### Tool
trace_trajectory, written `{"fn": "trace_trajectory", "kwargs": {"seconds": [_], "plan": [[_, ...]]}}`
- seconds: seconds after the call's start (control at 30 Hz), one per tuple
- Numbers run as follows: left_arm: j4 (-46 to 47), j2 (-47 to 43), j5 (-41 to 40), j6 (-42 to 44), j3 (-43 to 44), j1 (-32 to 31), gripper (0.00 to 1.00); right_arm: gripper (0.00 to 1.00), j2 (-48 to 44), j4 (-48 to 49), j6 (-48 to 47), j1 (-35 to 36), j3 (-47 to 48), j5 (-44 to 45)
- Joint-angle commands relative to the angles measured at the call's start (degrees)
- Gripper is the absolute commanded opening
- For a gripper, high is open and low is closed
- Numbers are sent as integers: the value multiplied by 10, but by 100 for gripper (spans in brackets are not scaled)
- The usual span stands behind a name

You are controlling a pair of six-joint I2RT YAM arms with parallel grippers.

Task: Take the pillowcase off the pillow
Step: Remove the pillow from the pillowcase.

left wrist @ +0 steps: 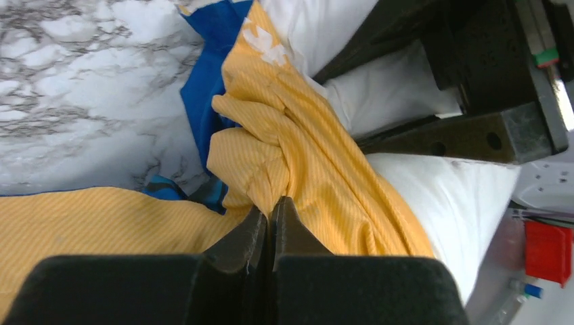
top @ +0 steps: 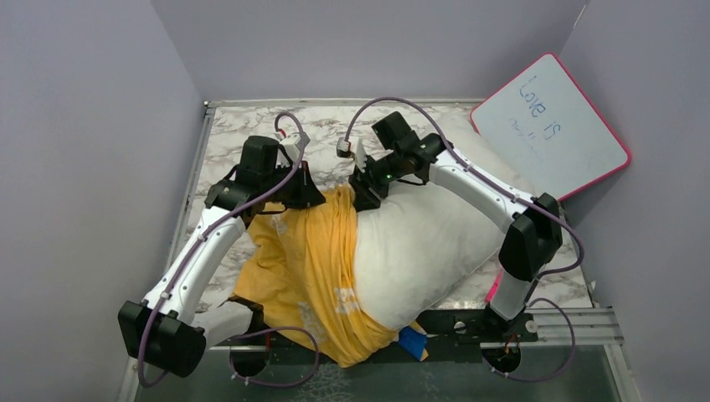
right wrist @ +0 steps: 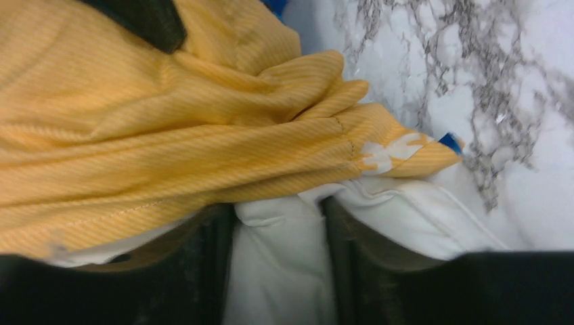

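The pillowcase, orange-yellow side out, is bunched over the left half of the white pillow, whose right half lies bare. My left gripper sits at the far edge of the cover. In the left wrist view this gripper is shut on a pinched fold of the pillowcase, with the pillow beside it. My right gripper stands next to it on the pillow's far edge. In its own view the right gripper is open, white pillow bulging between the fingers under the pillowcase hem.
A pink-edged whiteboard leans at the back right, touching the pillow's far corner. The marble table shows behind the arms. A metal rail runs along the near edge. Grey walls close in on the left, back and right.
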Motion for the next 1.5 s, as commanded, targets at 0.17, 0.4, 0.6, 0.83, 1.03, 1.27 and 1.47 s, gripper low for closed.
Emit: {"fn": "trace_trajectory", "kwargs": {"seconds": [0.17, 0.4, 0.6, 0.83, 1.03, 1.27, 1.47], "plan": [[17, 3, -122, 38, 106, 17, 0, 1, 5, -44, 28, 0, 33, 138], [-58, -21, -294, 51, 117, 37, 0, 1, -70, 79, 81, -4, 1, 330], [-79, -20, -355, 64, 137, 65, 0, 1, -98, 149, 124, -5, -10, 386], [-64, 8, -247, 70, 154, 74, 0, 1, -101, 154, 161, -5, -14, 323], [-99, -16, -389, 50, 125, 137, 0, 1, -105, 180, 226, -21, 7, 480], [-79, -15, -406, 51, 102, 280, 0, 1, -78, 173, 302, -28, 82, 484], [-55, -4, -214, 34, 81, 299, 85, 1, -7, 146, 327, -28, 138, 507]]}}
